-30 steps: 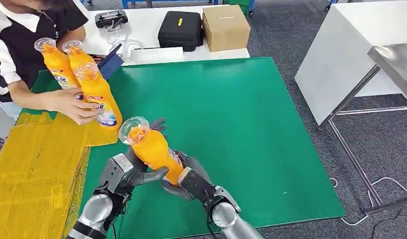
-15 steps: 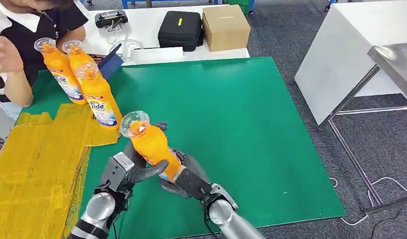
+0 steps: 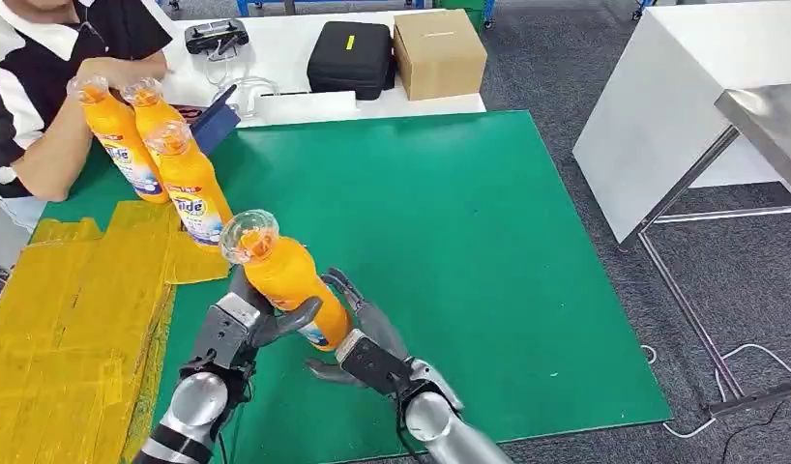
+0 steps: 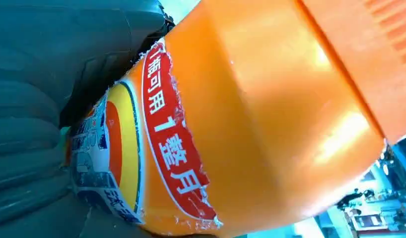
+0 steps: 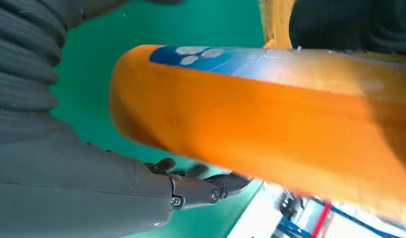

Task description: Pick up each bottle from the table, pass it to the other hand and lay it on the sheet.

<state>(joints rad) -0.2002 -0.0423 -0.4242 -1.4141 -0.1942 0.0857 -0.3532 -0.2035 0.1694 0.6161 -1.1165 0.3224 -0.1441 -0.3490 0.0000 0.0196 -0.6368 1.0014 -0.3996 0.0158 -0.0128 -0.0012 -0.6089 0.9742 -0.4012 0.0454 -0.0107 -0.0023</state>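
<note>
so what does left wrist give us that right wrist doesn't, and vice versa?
Left wrist alone: the bottle's red and blue label close up, with the left hand wrapped against it.
Right wrist alone: the green mat behind the bottle, and the right hand open with its fingers off the bottle.
Both: the same orange bottle, taking up most of the frame.

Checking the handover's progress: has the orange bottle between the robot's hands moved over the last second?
Yes. The bottle, gripped by the left hand, has shifted left toward the yellow sheet, away from the right hand.
</note>
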